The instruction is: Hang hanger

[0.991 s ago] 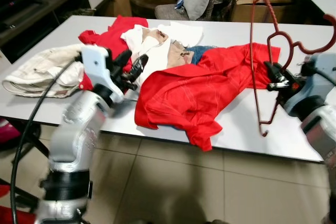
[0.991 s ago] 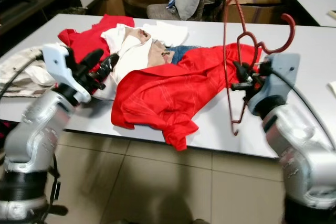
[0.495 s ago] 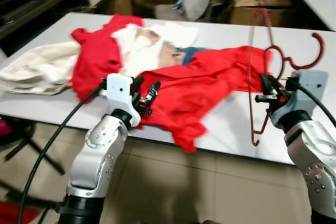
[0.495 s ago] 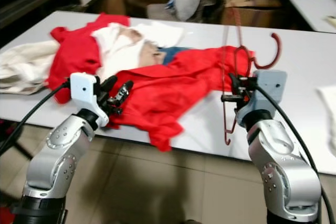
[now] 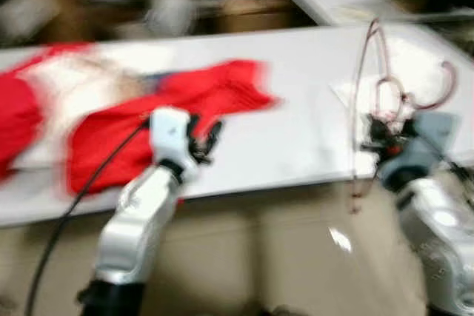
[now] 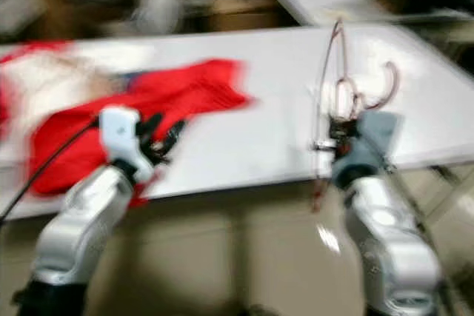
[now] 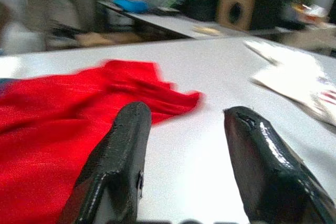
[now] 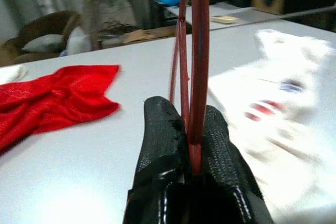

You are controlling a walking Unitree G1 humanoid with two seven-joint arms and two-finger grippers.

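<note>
Two tools are raised over the near edge of the white worktop (image 5: 296,138), and the head views are blurred throughout. The left tool (image 5: 204,140) is held released: in the left wrist view its two black fingers (image 7: 113,174) are seen spread apart with nothing between them. Just beyond and beneath this tool a red garment (image 7: 63,114) is spread on the worktop, and more red and white clothing (image 5: 29,101) is heaped further to its left.

To the right, the right tool (image 8: 185,145) is clenched on the red wire hanger (image 5: 366,101). The hanger is carried upright, its long wires rising above the tool and its lower end hanging below the tool, in front of the worktop edge; its hook (image 5: 437,90) curls out to the tool's right. A white printed cloth (image 8: 283,93) is seen lying on the worktop just beyond the right tool.

The step in hand is judged to be transport: the hanger is grasped and lifted, but not yet hung. No rail or rod can be made out in the blur. The next move is therefore expected to require that a hanging point be located, that the grip be kept firm, and that the hook be raised above that point and lowered over it before release.
</note>
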